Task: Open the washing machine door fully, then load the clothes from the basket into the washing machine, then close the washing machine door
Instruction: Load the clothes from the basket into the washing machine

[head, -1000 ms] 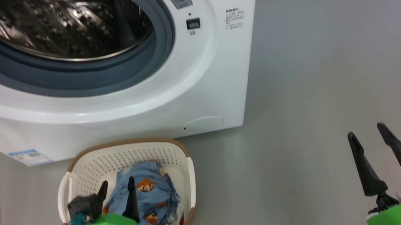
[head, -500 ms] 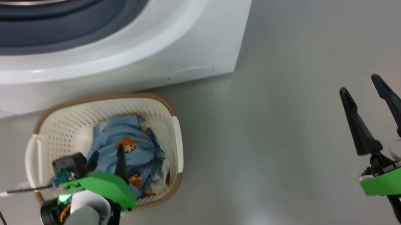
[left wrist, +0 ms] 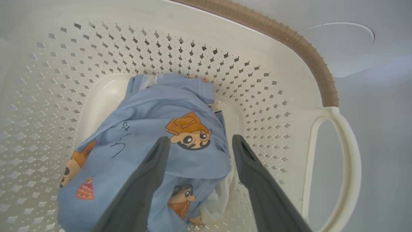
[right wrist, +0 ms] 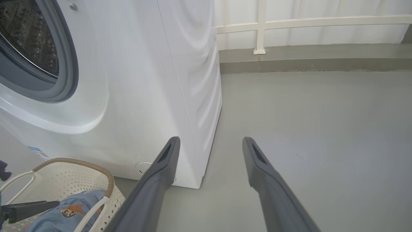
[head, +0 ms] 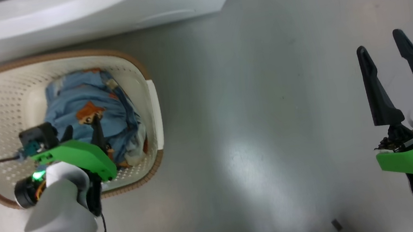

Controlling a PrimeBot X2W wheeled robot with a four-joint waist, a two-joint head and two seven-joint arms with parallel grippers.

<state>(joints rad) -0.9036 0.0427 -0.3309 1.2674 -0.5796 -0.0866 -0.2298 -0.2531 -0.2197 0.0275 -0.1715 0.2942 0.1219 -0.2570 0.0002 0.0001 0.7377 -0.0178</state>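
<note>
Cream basket (head: 153, 99), one; clothes (head: 81, 102), one heap; left claw (head: 82, 125), right claw (head: 379, 41) spread.

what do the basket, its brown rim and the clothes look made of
The basket: likely moulded plastic, cream, faintly glossy; smooth walls with even rows of small holes.
The brown rim: probably plastic too, ribbed to look woven; real wicker cannot be ruled out.
The clothes: thin soft fabric, matte light blue with printed cartoon faces; it folds and creases loosely.

Perforated plastic basket (left wrist: 264, 80), cloth clothes (left wrist: 151, 129)
</note>
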